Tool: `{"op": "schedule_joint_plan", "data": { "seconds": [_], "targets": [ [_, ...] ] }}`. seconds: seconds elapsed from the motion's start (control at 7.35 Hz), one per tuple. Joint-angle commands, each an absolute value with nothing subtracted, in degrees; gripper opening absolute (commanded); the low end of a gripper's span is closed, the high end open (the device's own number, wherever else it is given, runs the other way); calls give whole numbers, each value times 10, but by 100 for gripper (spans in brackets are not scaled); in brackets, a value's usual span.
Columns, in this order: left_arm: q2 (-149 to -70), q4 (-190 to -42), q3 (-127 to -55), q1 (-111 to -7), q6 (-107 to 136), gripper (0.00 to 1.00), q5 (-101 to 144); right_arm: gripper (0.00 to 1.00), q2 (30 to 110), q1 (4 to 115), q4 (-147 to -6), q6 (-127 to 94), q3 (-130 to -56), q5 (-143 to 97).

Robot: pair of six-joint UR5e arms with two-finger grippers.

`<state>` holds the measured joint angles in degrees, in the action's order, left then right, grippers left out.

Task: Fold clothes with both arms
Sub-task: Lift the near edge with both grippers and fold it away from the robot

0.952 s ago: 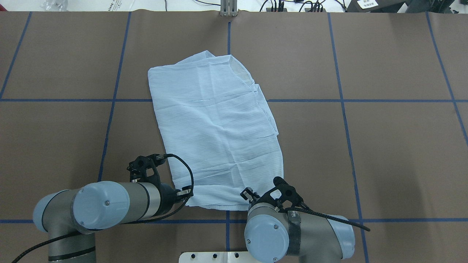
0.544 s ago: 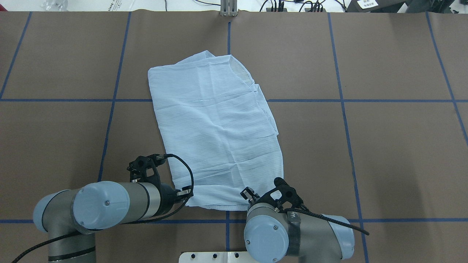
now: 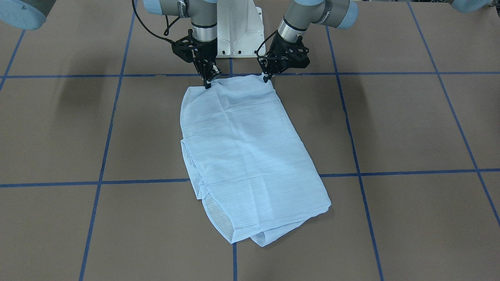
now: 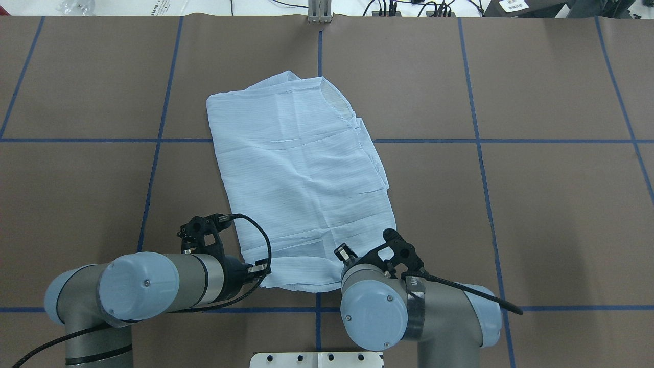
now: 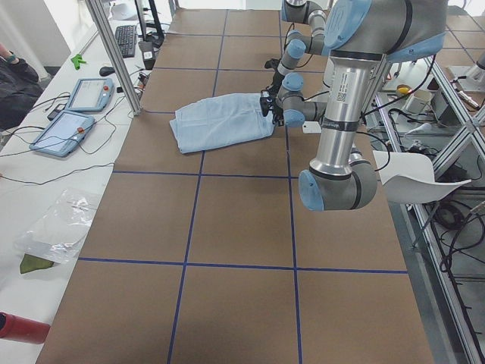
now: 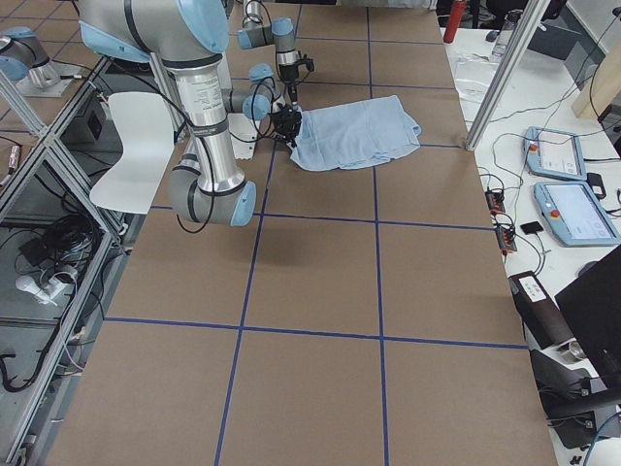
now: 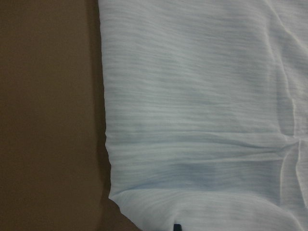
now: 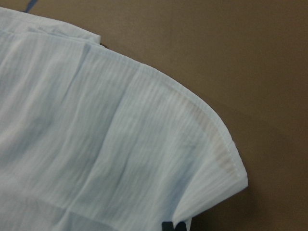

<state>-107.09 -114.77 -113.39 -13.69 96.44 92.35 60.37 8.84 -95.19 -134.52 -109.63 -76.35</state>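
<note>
Two robot arms reach down to one light blue shirt (image 3: 250, 156) that lies on a brown table (image 3: 390, 117) marked with blue tape lines (image 3: 410, 171). We see the shirt folded into a long, slanted oblong of several layers. One short end lies close to the white pedestal base (image 3: 234, 31). The other lies well out toward the middle of the table, where a sheerer curved band shows along its edge.

The right gripper (image 3: 208, 82) and the left gripper (image 3: 267, 78) each stand at one corner of the end nearest the base. Both have their fingers drawn close together, and each pinches its corner of the shirt. From above, the left arm (image 4: 153, 286) and the right arm (image 4: 398, 312) hide only part of their own grippers.

Each wrist view is filled with finely striped cloth, with a dark fingertip (image 7: 176, 227) just showing at the bottom edge. In the right wrist view a stitched hem corner stands lifted above the brown surface.

Beside the table, in the view from the robot's left, a clear plastic bag (image 5: 57, 227) lies flat on a white bench (image 5: 30, 174). Something green sits at the bag's near corner; we cannot tell whether it lies inside the bag
</note>
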Motion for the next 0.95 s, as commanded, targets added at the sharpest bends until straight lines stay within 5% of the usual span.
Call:
{"op": "schedule_joint_plan", "data": {
  "seconds": [0.0,0.54,0.82],
  "targets": [
    [-1069,-1143,-1199,-139,962,0,930,0,606,120,-1016,-1308,-1182,-780],
    [-1069,-1053,-1373,-139,969,0,999,0,600,92,-1198,-1310,-1375,-816],
    [-1075,-1019,-1394,-141,969,0,1010,0,590,86,-1219,-1309,-1394,-814]
  ]
}}
